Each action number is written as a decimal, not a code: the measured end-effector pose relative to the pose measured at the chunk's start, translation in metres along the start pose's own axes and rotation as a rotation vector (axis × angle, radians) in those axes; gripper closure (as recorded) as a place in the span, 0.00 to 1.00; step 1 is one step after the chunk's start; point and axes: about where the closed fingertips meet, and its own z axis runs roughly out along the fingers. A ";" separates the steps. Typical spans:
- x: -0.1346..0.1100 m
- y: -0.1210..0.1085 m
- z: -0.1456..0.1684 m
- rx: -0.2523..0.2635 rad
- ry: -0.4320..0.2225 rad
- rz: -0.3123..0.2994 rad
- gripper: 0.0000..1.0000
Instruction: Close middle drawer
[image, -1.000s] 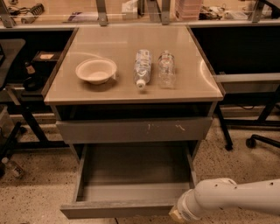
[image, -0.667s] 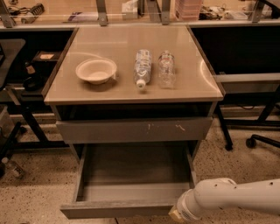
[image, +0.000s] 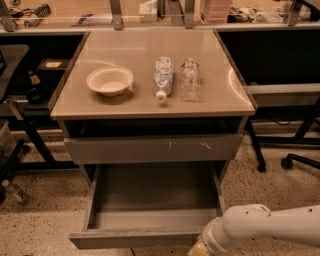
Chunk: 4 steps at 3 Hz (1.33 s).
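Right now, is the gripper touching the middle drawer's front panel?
Cannot tell: the camera view cuts off the gripper beside the front corner of the middle drawer.

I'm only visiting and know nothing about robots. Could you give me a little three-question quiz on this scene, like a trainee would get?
1. True or false: the middle drawer is pushed fully shut.
2. What sits on the cabinet top beside the two plastic bottles? A) a mug B) a white bowl C) a plate
3. Fill the gap: the tool, at the picture's bottom edge, is near the ___ end of the drawer's front panel, as the camera sees it.
Key: 1 false, it is pulled far out. 2 B. 3 right.
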 end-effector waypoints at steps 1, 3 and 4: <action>0.000 0.000 0.000 0.000 0.000 0.000 0.00; 0.000 0.000 0.000 0.000 0.000 0.000 0.18; 0.000 0.000 0.000 0.000 0.000 0.000 0.41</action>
